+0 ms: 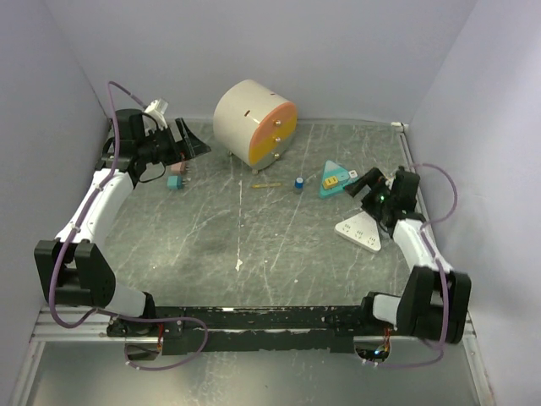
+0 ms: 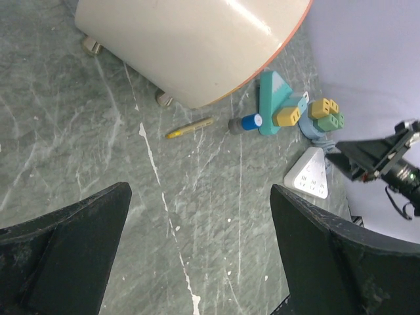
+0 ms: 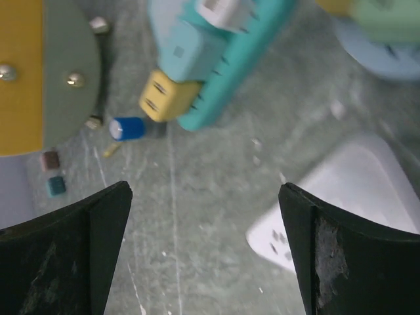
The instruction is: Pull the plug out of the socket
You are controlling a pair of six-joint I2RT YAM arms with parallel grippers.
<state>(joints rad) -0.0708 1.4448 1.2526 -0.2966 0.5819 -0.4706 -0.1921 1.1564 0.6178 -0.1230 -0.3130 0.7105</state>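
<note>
A teal triangular socket [image 1: 332, 181] lies right of centre with a yellow plug [image 1: 329, 180] stuck in it. In the right wrist view the teal socket [image 3: 244, 64] carries the yellow plug [image 3: 163, 96], a light teal plug [image 3: 190, 49] and a white plug [image 3: 220, 9]. The left wrist view shows the socket [image 2: 272, 97] and yellow plug [image 2: 287, 116] far off. My right gripper [image 1: 368, 183] [image 3: 205, 197] is open and empty, just right of the socket, above a corner of the white socket. My left gripper [image 1: 188, 140] [image 2: 200, 197] is open and empty at the far left.
A white triangular socket [image 1: 359, 230] lies under my right arm. A round blue socket [image 2: 325, 117] with yellow and green plugs sits beside the teal one. A cream and orange drum [image 1: 255, 121], a blue cap [image 1: 299, 183], a yellow pencil [image 1: 267, 184] and loose plugs [image 1: 176, 181] lie about.
</note>
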